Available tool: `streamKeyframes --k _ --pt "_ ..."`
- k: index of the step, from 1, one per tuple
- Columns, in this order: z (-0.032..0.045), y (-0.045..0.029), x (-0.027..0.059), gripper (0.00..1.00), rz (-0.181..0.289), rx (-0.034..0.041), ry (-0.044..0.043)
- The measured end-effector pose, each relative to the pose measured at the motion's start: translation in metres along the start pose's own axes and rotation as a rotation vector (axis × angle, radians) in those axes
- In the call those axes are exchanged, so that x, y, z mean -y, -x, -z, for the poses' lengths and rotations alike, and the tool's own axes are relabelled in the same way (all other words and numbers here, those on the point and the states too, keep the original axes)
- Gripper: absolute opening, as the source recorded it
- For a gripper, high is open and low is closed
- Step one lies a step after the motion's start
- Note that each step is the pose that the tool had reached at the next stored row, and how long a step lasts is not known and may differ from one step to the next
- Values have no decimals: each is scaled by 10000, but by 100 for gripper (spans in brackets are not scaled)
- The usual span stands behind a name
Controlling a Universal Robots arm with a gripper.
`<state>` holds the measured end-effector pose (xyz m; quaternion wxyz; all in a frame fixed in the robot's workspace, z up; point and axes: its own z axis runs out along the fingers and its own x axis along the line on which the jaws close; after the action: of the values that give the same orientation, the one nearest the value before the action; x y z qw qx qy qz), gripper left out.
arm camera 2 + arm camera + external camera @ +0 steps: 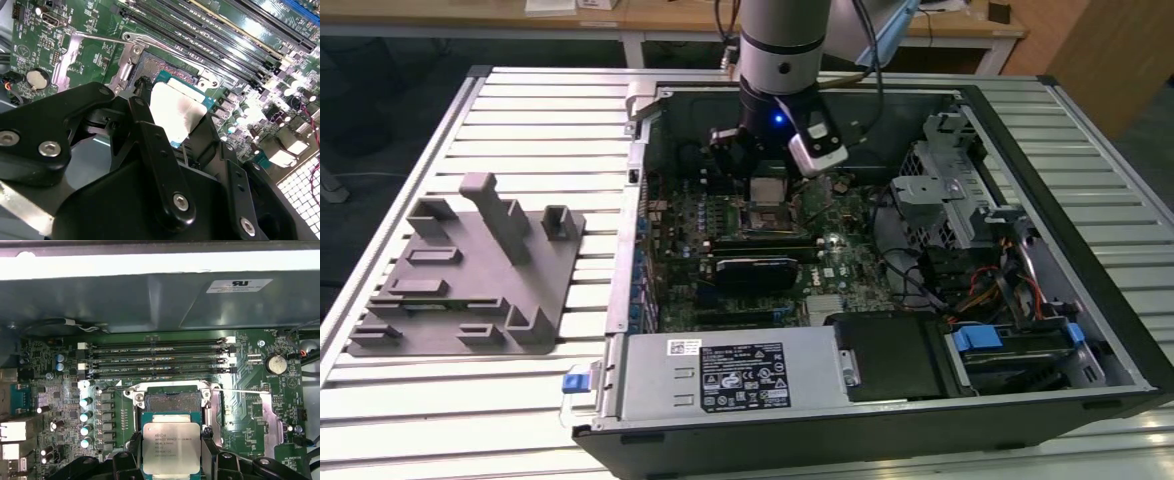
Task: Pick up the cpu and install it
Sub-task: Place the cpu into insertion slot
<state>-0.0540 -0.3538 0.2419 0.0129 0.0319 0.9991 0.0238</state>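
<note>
Silver cpu (171,447) pinched by its edges between black fingers (209,456), above the open socket (172,401)

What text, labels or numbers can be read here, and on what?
On the silver square cpu: several printed lines, too small to read.
On the white sticker on the grey case wall: too blurred to read.
On the black label on the grey metal power supply box: too small to read.
On the green motherboard: white markings, too small to read.

cpu (171,447) — silver-topped square | held flat | just above socket (172,402)
</note>
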Motion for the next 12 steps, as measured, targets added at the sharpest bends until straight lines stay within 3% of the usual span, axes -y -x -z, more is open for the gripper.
streamKeyframes --k 12 --pt "0 0 0 55 -1325 64 -32"
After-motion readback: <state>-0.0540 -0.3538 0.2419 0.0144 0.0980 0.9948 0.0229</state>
